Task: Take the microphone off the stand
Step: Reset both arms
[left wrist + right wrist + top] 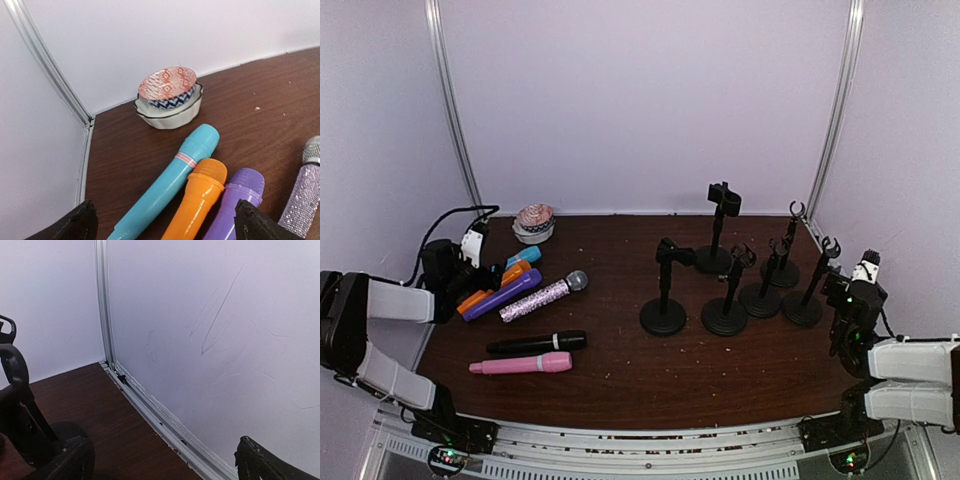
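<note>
Microphones [542, 297] lie along the table's [620, 380] left edge, stands [663, 292] cluster toward its right edge, and your left gripper [475, 250] and right gripper [855, 275] both have jaws spread wide.

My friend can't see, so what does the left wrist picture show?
A teal microphone, an orange microphone and a purple microphone lie side by side on a wooden table, a glittery microphone at right. Stacked patterned bowls sit behind them. The left gripper is open.
</note>
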You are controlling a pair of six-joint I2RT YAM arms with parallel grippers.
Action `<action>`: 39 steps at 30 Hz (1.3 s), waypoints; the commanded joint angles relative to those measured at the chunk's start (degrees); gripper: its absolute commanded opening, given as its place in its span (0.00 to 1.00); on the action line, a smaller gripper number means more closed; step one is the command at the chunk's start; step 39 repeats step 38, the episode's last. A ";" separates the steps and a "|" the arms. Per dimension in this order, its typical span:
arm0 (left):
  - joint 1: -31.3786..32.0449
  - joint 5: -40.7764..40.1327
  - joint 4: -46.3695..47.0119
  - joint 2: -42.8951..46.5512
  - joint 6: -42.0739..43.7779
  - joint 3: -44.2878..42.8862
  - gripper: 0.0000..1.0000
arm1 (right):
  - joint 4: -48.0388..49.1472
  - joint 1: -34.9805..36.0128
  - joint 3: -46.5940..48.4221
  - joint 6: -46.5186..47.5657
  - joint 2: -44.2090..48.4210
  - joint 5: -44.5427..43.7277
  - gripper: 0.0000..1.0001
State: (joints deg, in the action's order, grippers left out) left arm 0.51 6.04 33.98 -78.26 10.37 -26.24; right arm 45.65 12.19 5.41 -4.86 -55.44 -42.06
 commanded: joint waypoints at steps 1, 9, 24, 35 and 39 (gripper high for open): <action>-4.52 -0.50 12.21 -1.48 -6.52 1.62 0.98 | 12.87 -3.27 1.41 0.94 -5.82 5.80 1.00; -5.87 -0.21 24.26 -3.41 -7.88 7.38 0.98 | 19.58 -6.19 5.51 0.51 -18.58 21.24 1.00; -5.87 -0.31 24.53 -3.39 -7.82 7.61 0.98 | 19.92 -6.38 7.47 2.93 -22.45 25.16 1.00; -5.70 -0.56 23.93 -3.48 -7.61 7.24 0.98 | 19.20 -6.38 8.03 2.84 -22.61 25.08 1.00; -5.69 -0.58 24.24 -3.39 -7.70 7.38 0.98 | 19.24 -6.38 7.96 2.84 -22.63 25.09 1.00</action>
